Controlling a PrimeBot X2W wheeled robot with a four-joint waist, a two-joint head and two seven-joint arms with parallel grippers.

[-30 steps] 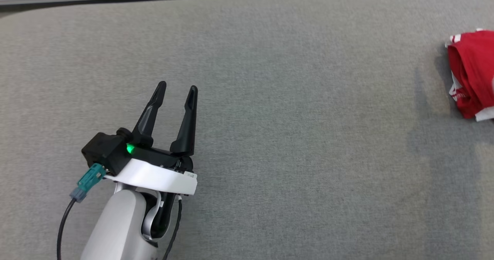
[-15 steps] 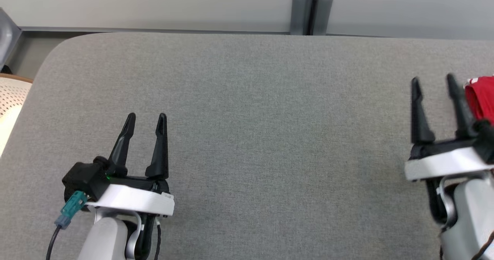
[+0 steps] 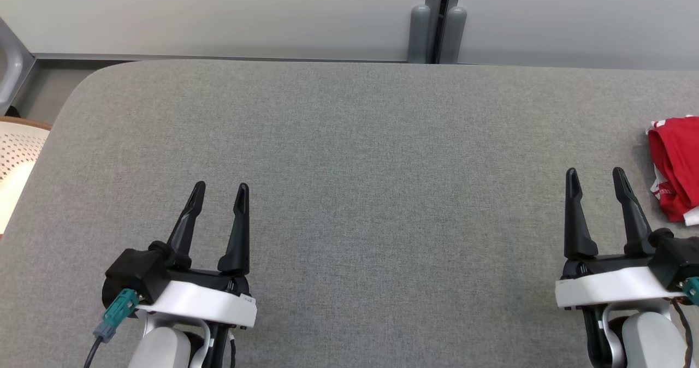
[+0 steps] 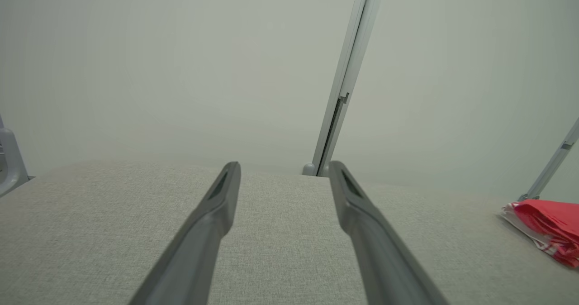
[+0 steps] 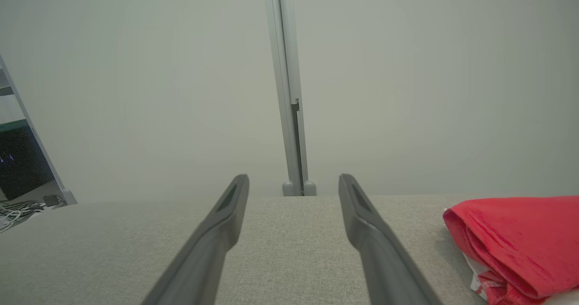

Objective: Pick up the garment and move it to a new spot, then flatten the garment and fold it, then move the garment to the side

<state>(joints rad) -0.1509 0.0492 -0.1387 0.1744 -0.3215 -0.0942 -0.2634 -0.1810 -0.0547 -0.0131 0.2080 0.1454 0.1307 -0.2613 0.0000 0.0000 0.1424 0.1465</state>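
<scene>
Since a second ago my head camera has swung and the right claw (image 3: 594, 171) has drawn back toward me; it and the left claw (image 3: 221, 186) sit nearest, both spread wide and empty, broad grey counter (image 3: 349, 138) between them. The red garment (image 3: 674, 166) lies folded just right of the right claw, not touching, cut off by the head view's edge, though the right wrist view shows its rolled fold and white trim; beyond, the counter's far-left corner rounds off.
</scene>
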